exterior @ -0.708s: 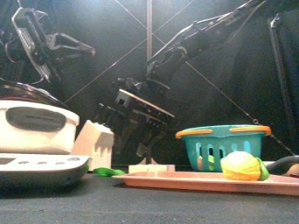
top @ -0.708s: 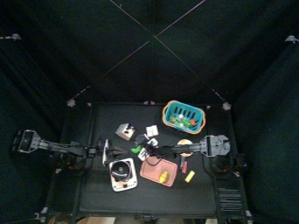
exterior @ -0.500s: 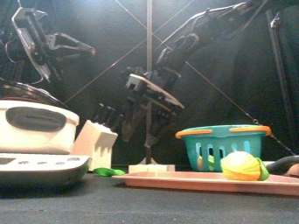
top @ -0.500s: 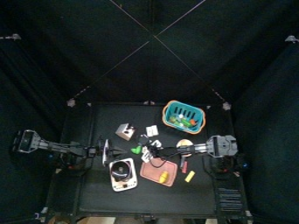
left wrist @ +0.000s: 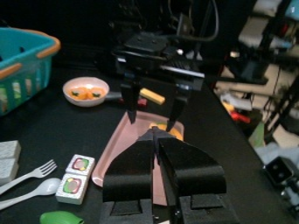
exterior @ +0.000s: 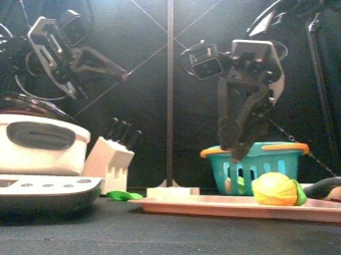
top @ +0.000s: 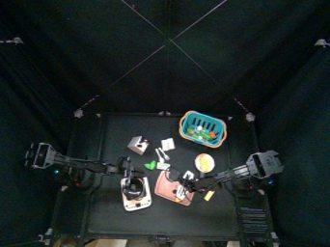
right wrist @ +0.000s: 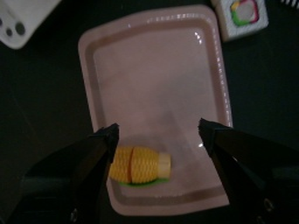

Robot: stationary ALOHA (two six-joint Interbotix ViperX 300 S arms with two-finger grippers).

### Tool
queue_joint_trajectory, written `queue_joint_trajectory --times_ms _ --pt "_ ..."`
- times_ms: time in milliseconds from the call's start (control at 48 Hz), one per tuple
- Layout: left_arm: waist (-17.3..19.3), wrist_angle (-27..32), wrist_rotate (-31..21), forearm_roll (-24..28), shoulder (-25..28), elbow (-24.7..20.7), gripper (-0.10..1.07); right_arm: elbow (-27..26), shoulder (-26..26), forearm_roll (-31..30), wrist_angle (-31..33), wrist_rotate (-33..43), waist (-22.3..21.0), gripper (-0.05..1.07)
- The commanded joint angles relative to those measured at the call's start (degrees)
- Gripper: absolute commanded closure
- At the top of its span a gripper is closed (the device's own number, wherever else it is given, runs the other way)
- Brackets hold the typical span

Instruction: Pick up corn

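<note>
The corn (right wrist: 142, 164), a short yellow cob on a green husk, lies on the pink tray (right wrist: 152, 79). In the front view the corn (exterior: 273, 187) shows end-on on the tray (exterior: 200, 207). My right gripper (right wrist: 160, 133) hangs open above the tray, one jaw on each side of the cob and clear of it. The left wrist view shows the right gripper (left wrist: 152, 101) pointing down over the tray (left wrist: 117, 149). My left gripper (left wrist: 158, 136) holds nothing, its jaws a narrow gap apart, and stays back on the left side (top: 125, 178).
A teal basket (exterior: 253, 164) stands behind the tray. A white appliance (exterior: 40, 149) and a knife block (exterior: 107, 159) fill the left. A small bowl (left wrist: 86, 89), white cutlery (left wrist: 30, 175) and a sushi block (left wrist: 76, 173) lie near the tray.
My right gripper has swung from the table's middle to the right and forward, now above the pink tray and the corn. The left arm has moved a shorter way and come lower.
</note>
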Motion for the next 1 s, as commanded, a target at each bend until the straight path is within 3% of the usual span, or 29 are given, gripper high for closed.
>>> queue_joint_trajectory --times_ms 0,125,271,500,792,979 --pt "0.09 4.57 0.00 0.18 3.78 -5.98 0.54 0.88 -3.52 -0.62 -0.53 1.49 -0.09 0.01" --pt "0.09 12.22 0.00 0.09 7.82 -11.87 0.45 3.78 -6.68 -4.39 -0.62 5.89 -0.09 0.01" --pt "-1.85 21.01 -0.26 -0.53 12.04 -17.84 0.27 7.38 -11.16 -9.76 -0.62 12.66 -0.79 0.01" --pt "-4.66 22.68 -0.26 -6.94 16.61 -23.55 0.01 13.27 -17.75 -18.37 -0.44 23.29 -4.22 0.01" --pt "-8.44 23.55 -0.26 -13.71 22.32 -29.53 -0.04 18.19 -22.24 -20.65 -0.44 26.81 -6.94 0.01" --pt "-8.79 23.20 -0.26 -22.59 25.05 -32.08 -0.04 19.69 -23.64 -20.65 -0.44 26.81 -7.73 0.01"
